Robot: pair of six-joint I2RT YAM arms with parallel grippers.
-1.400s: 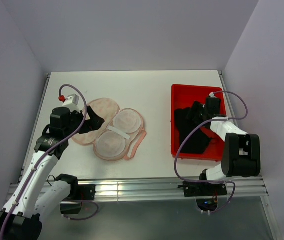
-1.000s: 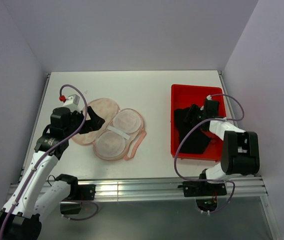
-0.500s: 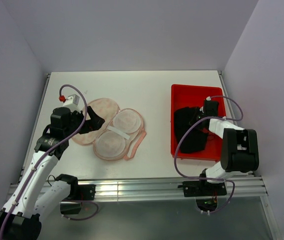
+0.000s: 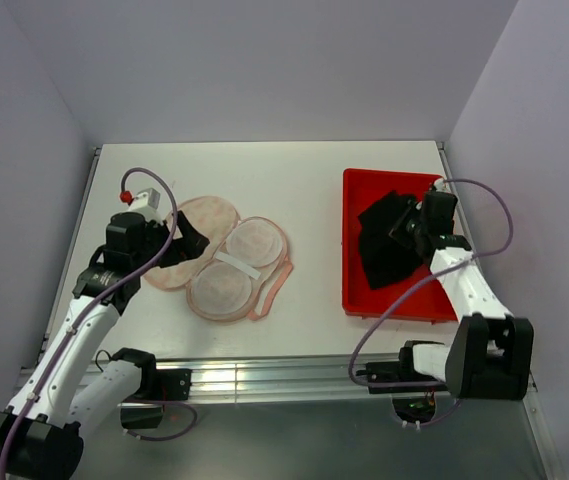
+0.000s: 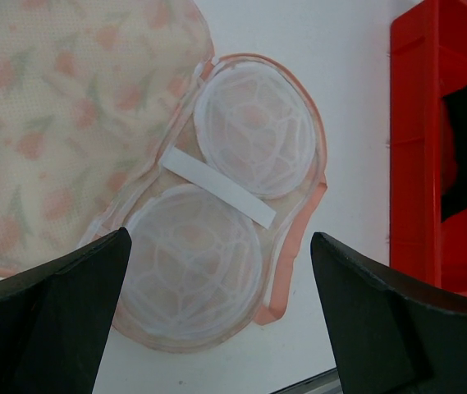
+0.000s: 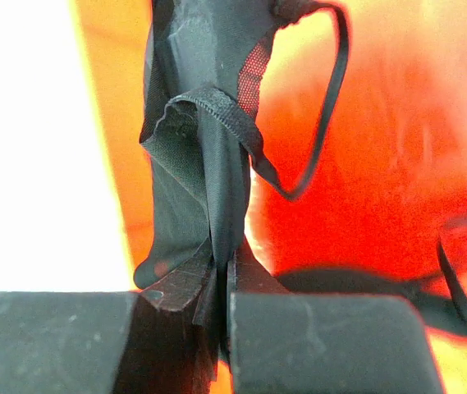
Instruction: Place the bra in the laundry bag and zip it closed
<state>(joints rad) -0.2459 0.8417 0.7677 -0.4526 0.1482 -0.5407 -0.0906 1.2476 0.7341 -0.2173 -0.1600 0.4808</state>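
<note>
The laundry bag [image 4: 226,262] lies open and flat on the white table, both white mesh cups facing up and its printed flap folded out to the left. In the left wrist view the laundry bag [image 5: 249,139] shows its pink zipper rim. My left gripper [image 4: 190,240] hovers open over the bag's left side, and the left gripper [image 5: 221,238] has nothing between its fingers. The black bra [image 4: 382,248] hangs bunched over the red tray [image 4: 364,300]. My right gripper [image 4: 408,227] is shut on it. In the right wrist view the right gripper [image 6: 223,263] pinches a fold of the bra [image 6: 204,148], a strap looping to the right.
The red tray [image 6: 381,164] sits at the table's right side, close to the right wall. Bare white table lies between the tray [image 5: 414,164] and the bag. Grey walls enclose the table on three sides.
My right gripper has closed on the bra and drawn it up and toward the tray's back right, the arm swinging outward. The left arm and the bag have stayed put.
</note>
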